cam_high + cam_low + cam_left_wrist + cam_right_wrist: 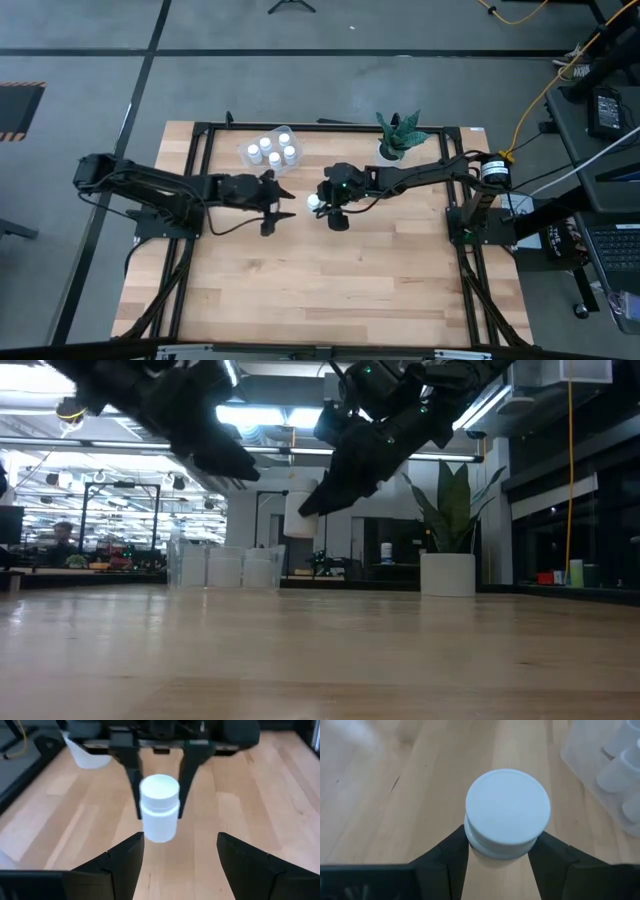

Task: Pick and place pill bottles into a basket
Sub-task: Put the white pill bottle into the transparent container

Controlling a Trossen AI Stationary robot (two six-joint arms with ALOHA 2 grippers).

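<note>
Wooden surface [320, 290] spreads below my arms. My left pincer [282, 200] stands wide and empty, facing the right one. At the back sits the basket [271, 149] with five bottles inside. My right pincer [316, 203] holds the sixth pill bottle [313, 203] in the air, clamped just under its cap. That shallow grip could slip during the carry, dropping it short.

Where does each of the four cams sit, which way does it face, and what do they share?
High: overhead, straight down; both arms, basket.
Low: table height, level across into the room; both arms come in from above.
Left wrist: on the left arm, past the open left gripper at the right gripper.
Right wrist: on the right arm, down onto the pill bottle.
Shared: all four show that bottle, clamped by the right gripper.
</note>
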